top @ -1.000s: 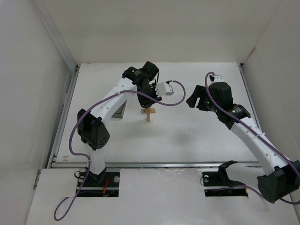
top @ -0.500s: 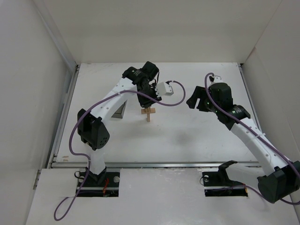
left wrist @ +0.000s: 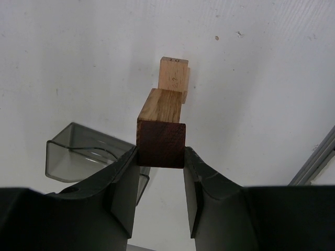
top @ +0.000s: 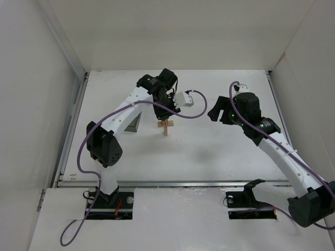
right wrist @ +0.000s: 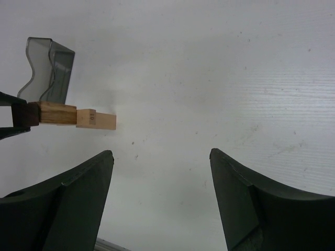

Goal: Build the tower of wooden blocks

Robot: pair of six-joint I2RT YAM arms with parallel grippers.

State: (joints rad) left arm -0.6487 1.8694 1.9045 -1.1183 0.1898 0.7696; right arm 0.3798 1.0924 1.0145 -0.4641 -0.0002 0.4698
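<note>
Wood block tower (top: 166, 127) stands on the desk (top: 209, 151) left of centre, under the left arm's wrist. It has not shifted over the last second, and neither has the left arm. Just left of the tower sits a dark translucent grey box (top: 135, 124), near it but apart from it. Next comes the left arm (top: 123, 117), which rises from its base, folds at a low elbow and reaches forward and rightward, so that its wrist hangs over the stack with the left fingers (left wrist: 125, 180) pointing down. Those fingers pinch the dark reddish-brown block (left wrist: 161, 144) from both sides, and that block sits flush on the upper end of the tan blocks (left wrist: 163, 104) beneath it. Since the pinch is unchanged, the cap looks placed but not yet let go. The step in hand is probably settling it before a gentle release, for a sideways tug could topple so slender a stack. To the right, the only change is small: the right fingers (right wrist: 89, 183) have edged a little leftward, toward the tower. They are spread wide, hold nothing and are well apart from the stack. The right arm (top: 282, 151) stretches diagonally from its base at the near right, its wrist turned to face the tower.
</note>
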